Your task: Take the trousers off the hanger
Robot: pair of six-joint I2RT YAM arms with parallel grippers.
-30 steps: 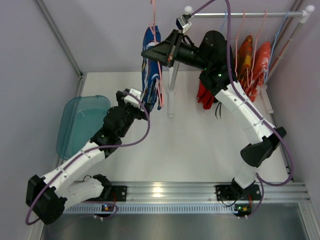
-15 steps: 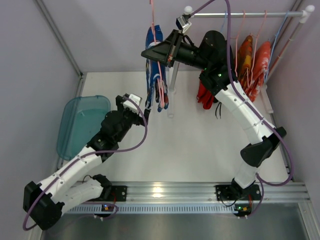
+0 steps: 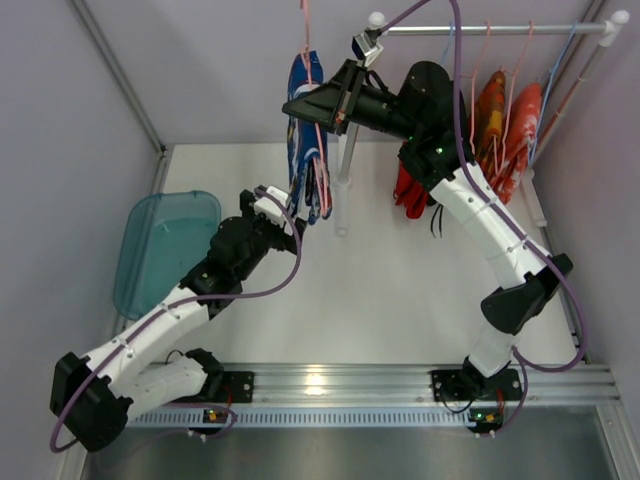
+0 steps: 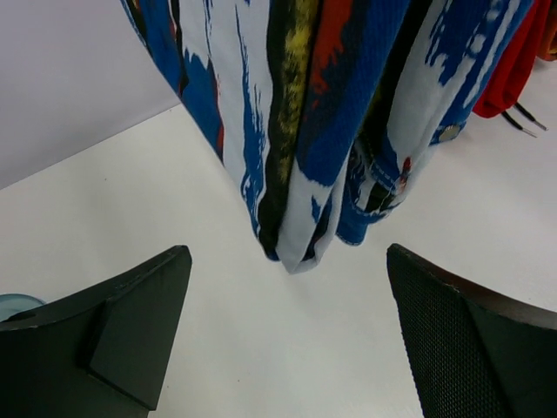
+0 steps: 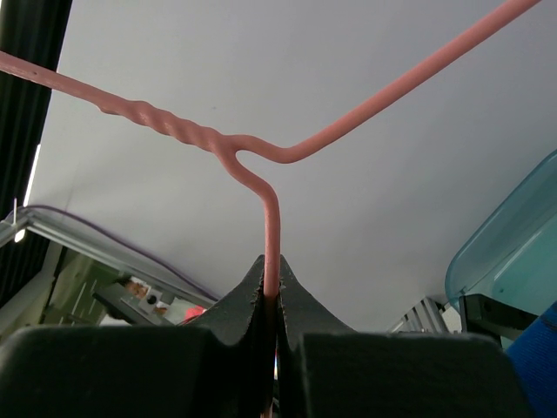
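Note:
The blue patterned trousers point(image 3: 305, 130) hang draped over the pink wire hanger point(image 3: 306, 35), held up in the air left of the rack. My right gripper point(image 3: 292, 104) is shut on the hanger's wire; in the right wrist view the hanger point(image 5: 271, 218) runs down into the pinched jaws of the right gripper point(image 5: 271, 272). My left gripper point(image 3: 293, 224) is open just below and in front of the trousers' lower end. In the left wrist view the trousers point(image 4: 296, 113) dangle above the left gripper point(image 4: 287, 292), touching neither finger.
A teal bin point(image 3: 165, 250) lies on the table at the left. The white rack's post point(image 3: 343, 195) stands right behind the trousers. Its rail point(image 3: 490, 29) carries orange garments point(image 3: 505, 125) and a red garment point(image 3: 412, 190) on other hangers.
My left arm moved down slightly, staying near the trousers' lower end with its jaws wide. The trousers swung slightly. The right arm has held still.

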